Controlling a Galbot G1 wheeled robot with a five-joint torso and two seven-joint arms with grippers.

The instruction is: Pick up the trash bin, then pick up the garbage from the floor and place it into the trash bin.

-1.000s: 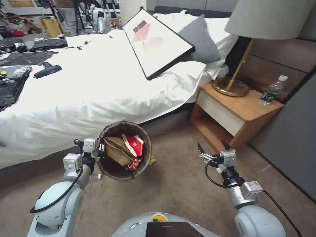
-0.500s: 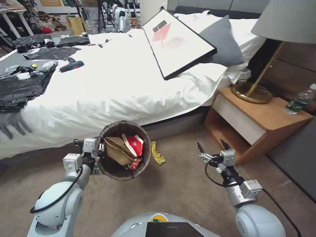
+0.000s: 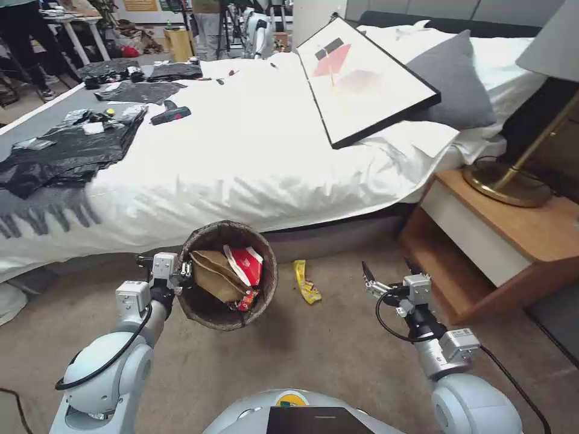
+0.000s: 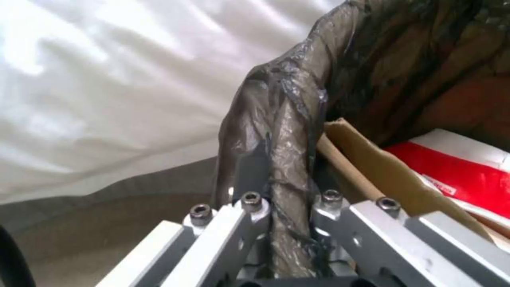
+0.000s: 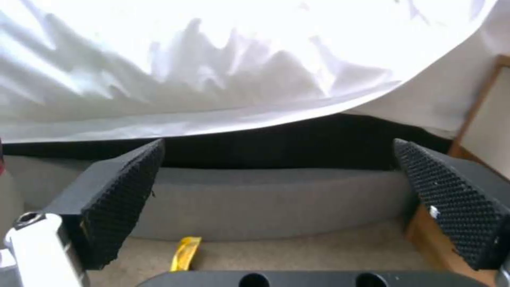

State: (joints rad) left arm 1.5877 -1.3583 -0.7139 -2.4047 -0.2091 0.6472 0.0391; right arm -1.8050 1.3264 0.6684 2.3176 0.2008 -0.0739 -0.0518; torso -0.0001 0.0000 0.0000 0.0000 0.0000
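1. Two risks. Left pincer (image 3: 184, 272) is clamped on the rim of the trash bin (image 3: 228, 275) through the bag liner, bin held off the floor. Thin film could slip and the bin could tilt, spilling the brown bag (image 3: 215, 275) and red packet (image 3: 246, 266).
2. Right pincer (image 3: 389, 270) hangs open, empty. Yellow wrapper (image 3: 306, 281) lies flat on carpet by the bed (image 3: 241, 150); a shallow grab may skid off it.

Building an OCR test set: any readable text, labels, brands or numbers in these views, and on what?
None can be read.
Red-and-white packet in the trash bin: print too small.
Yellow wrapper on the floor: print blurred.
Yellow sign on the far wall: blurred.
Framed picture on the bed: shapes, no text.
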